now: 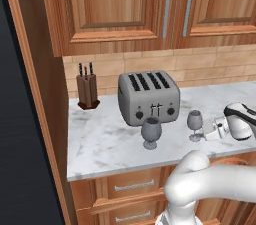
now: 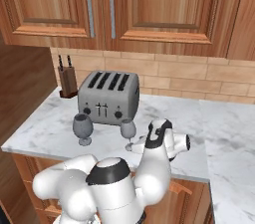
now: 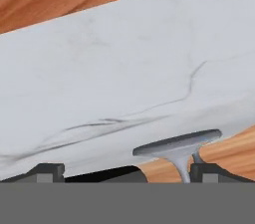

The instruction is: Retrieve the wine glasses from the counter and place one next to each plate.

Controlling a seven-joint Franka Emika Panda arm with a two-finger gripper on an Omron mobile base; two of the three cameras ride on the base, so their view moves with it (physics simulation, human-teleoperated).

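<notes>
Smoky-grey stemmed wine glass (image 3: 179,151) stands on the white marble counter (image 1: 100,139), between the gripper's (image 3: 124,172) wide-open jaws; 1 tip: close gently on the stem.

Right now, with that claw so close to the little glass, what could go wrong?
The open gripper sits by the stem of the nearer wine glass; a nudge might tip it. The second wine glass stands close to the counter edge and could be knocked off. The toaster just behind leaves little room.
</notes>
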